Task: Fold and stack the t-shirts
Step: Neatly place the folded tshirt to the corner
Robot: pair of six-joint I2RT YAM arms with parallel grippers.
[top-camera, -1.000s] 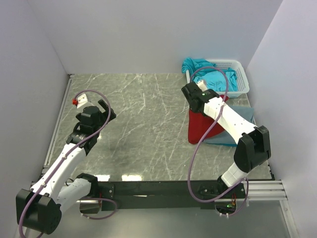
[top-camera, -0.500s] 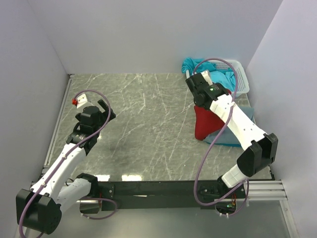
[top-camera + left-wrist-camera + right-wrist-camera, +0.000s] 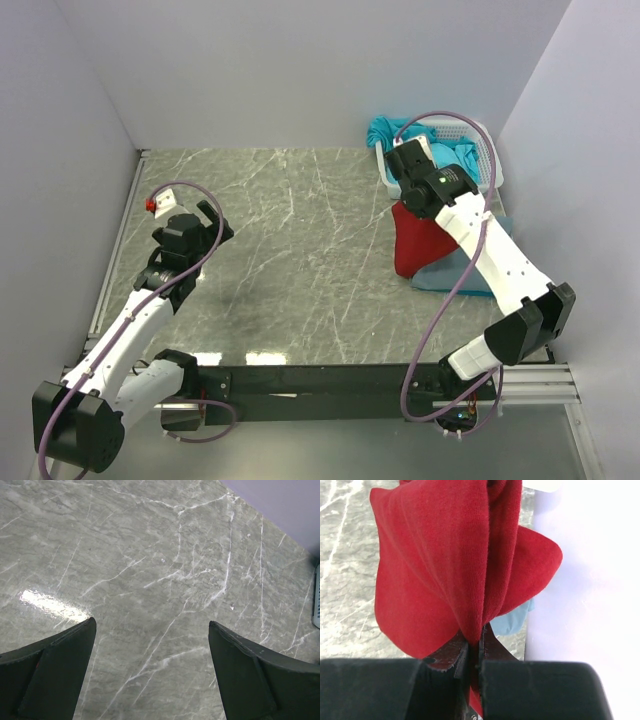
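My right gripper (image 3: pixel 408 203) is shut on the dark red t-shirt (image 3: pixel 418 246) and holds it up, so it hangs in folds; in the right wrist view the cloth (image 3: pixel 455 570) is pinched between my jaws (image 3: pixel 474 647). Under it, at the table's right, lies the grey-blue t-shirt (image 3: pixel 478 278), a corner of which shows in the wrist view (image 3: pixel 512 622). Turquoise t-shirts (image 3: pixel 392 132) fill the white basket (image 3: pixel 491 160). My left gripper (image 3: pixel 201 214) is open and empty over bare table at the left, fingers (image 3: pixel 250 670) wide apart.
The white lattice basket stands at the back right corner against the walls. A small red and white part sits on my left gripper. The right wall (image 3: pixel 585 580) is close to my right gripper.
My right gripper has risen, carrying the dark red shirt higher. The left arm has not moved.
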